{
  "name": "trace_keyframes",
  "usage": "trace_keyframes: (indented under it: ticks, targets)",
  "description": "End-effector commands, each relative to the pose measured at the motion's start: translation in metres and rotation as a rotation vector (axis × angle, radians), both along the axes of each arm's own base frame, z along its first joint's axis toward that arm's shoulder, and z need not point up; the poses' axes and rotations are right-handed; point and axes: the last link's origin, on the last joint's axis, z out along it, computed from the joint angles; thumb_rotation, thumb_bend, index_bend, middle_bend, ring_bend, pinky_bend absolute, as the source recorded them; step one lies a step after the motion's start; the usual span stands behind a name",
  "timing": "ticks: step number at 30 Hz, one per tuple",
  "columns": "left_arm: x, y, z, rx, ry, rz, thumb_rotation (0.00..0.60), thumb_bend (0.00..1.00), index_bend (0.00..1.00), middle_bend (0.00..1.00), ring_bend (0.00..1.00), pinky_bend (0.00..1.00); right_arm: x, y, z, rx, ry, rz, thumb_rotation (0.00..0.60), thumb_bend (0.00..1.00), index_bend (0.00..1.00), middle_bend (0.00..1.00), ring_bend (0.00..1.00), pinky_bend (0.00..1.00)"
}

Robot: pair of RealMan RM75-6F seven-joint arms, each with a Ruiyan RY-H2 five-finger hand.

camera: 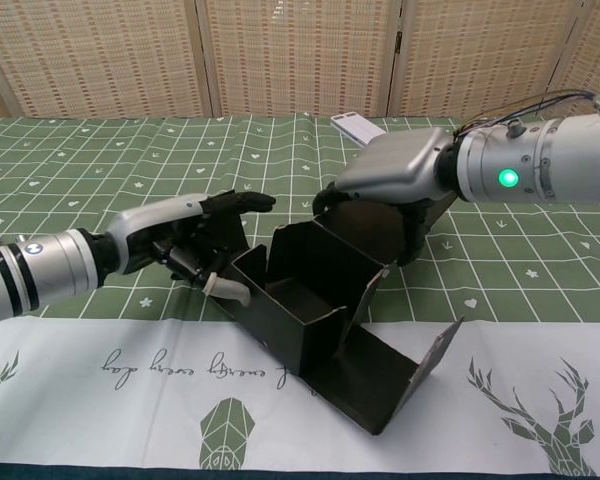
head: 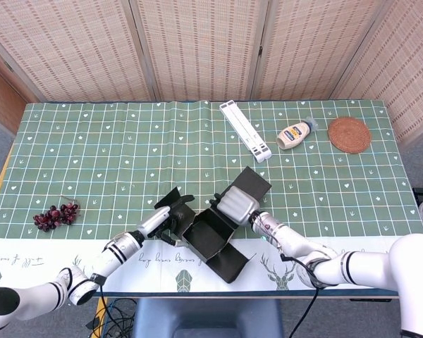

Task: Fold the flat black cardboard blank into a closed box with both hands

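On the table, black cardboard box (camera: 315, 300) (half folded), right robot hand gripping, left touching.

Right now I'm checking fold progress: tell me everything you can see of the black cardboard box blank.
The black cardboard box blank looks matte and thin, partly folded into an open trough with upright walls. One long flap lies toward the table's near edge, another rises behind the right hand, which grips the far wall. The left hand touches its left side. It sits on the green patterned tablecloth, lid not closed.

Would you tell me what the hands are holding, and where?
Only the right hand grips the black cardboard box, at the rear flap; the left hand touches its left wall.
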Motion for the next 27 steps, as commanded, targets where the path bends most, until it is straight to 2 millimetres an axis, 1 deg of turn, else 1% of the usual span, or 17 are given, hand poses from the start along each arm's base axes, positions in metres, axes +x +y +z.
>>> trace_keyframes:
  ticks: [1, 10, 15, 21, 25, 27]
  targets:
    - [0.0, -0.002, -0.001, -0.012, 0.003, -0.005, 0.6, 0.08, 0.0, 0.0, 0.65, 0.87, 0.001, 0.001, 0.002, -0.001, 0.001, 0.019, 0.6, 0.28, 0.32, 0.43, 0.83, 1.0]
    - [0.002, -0.007, -0.005, -0.06, -0.023, 0.007, 0.6, 0.08, 0.02, 0.0, 0.68, 0.87, 0.007, 0.005, 0.004, -0.013, 0.032, 0.115, 0.6, 0.28, 0.33, 0.44, 0.83, 1.0]
    - [0.003, -0.006, -0.006, -0.078, -0.021, 0.001, 0.6, 0.08, 0.04, 0.02, 0.65, 0.87, 0.01, 0.007, 0.004, -0.021, 0.048, 0.159, 0.6, 0.28, 0.33, 0.44, 0.83, 1.0]
    - [0.004, -0.007, -0.008, -0.112, -0.012, -0.003, 0.6, 0.08, 0.06, 0.05, 0.65, 0.87, 0.013, 0.009, 0.007, -0.03, 0.044, 0.193, 0.6, 0.28, 0.33, 0.44, 0.83, 1.0]
    - [0.005, -0.007, -0.008, -0.136, -0.018, 0.001, 0.6, 0.08, 0.07, 0.06, 0.72, 0.87, 0.015, 0.011, 0.006, -0.028, 0.043, 0.218, 0.6, 0.28, 0.34, 0.44, 0.83, 1.0]
    - [0.006, -0.008, -0.008, -0.15, -0.023, 0.004, 0.6, 0.08, 0.08, 0.07, 0.69, 0.87, 0.015, 0.013, 0.005, -0.024, 0.039, 0.222, 0.6, 0.28, 0.34, 0.45, 0.83, 1.0]
